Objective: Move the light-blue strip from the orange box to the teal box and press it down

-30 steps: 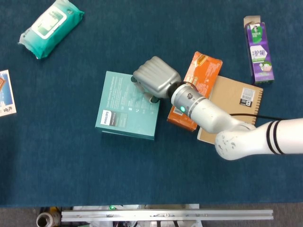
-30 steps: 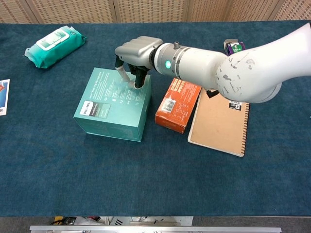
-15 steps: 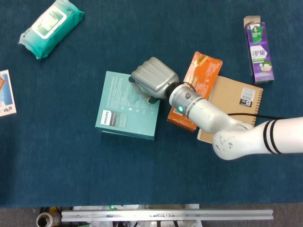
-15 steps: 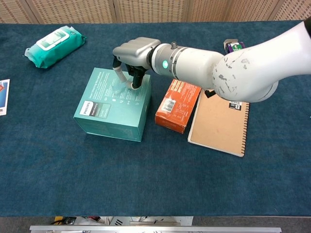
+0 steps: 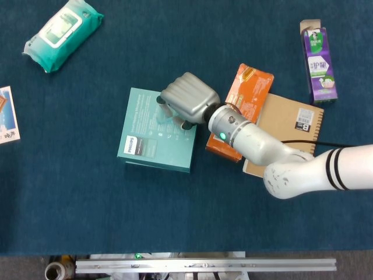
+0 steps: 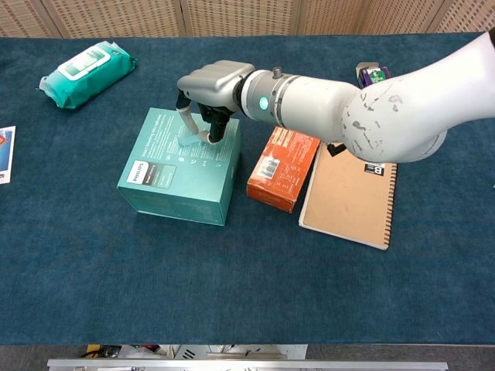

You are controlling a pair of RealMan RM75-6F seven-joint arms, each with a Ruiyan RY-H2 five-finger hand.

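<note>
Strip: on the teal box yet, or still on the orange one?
On the teal box. Chest view shows the strip on its top, under the right hand's fingers. Flat or not: cannot tell.

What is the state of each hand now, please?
Left hand: not in view.
Right hand: fingers down on the teal box, touching a pale strip; a grip cannot be told.

Orange box (image 6: pixel 282 168) beside teal box (image 6: pixel 182 166)

1. A dark blue cloth tabletop (image 6: pixel 93 286) fills almost all of both views.
2. Along the top edge of the chest view runs a tan woven-textured wall panel (image 6: pixel 240 15).
3. A metal rail (image 5: pixel 204 266) crosses the bottom of the head view.
</note>
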